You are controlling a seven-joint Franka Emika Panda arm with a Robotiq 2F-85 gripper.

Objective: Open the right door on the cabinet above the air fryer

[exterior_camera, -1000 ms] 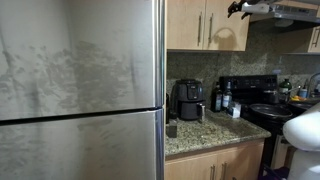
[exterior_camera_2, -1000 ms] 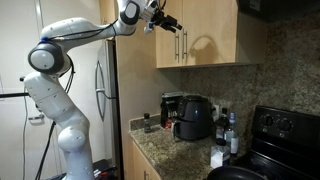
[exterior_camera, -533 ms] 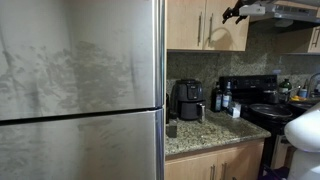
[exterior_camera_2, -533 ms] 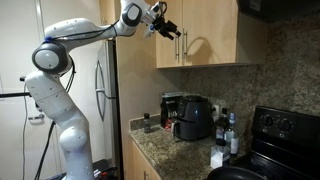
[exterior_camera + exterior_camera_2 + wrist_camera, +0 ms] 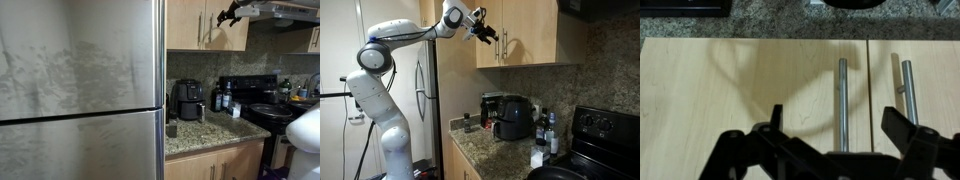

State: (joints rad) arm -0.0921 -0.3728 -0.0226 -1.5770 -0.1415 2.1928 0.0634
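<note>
**Hand spread and empty, hanging in front of the shut doors, not yet on a handle.**

Your hand has its fingers wide apart with nothing between them. The right door sits closed, flush with its twin, on the cabinet above the air fryer on the granite surface. Expect a stiff, fairly light panel that swings on side hinges, so it will move in an arc, not straight out. Take it by the slim bar handle near its left edge, low down near the bottom edge. The smooth metal may slip, so close squarely across it. The wrist view looks upside down and shows two bars flanking the seam, so check which one is yours.
</note>
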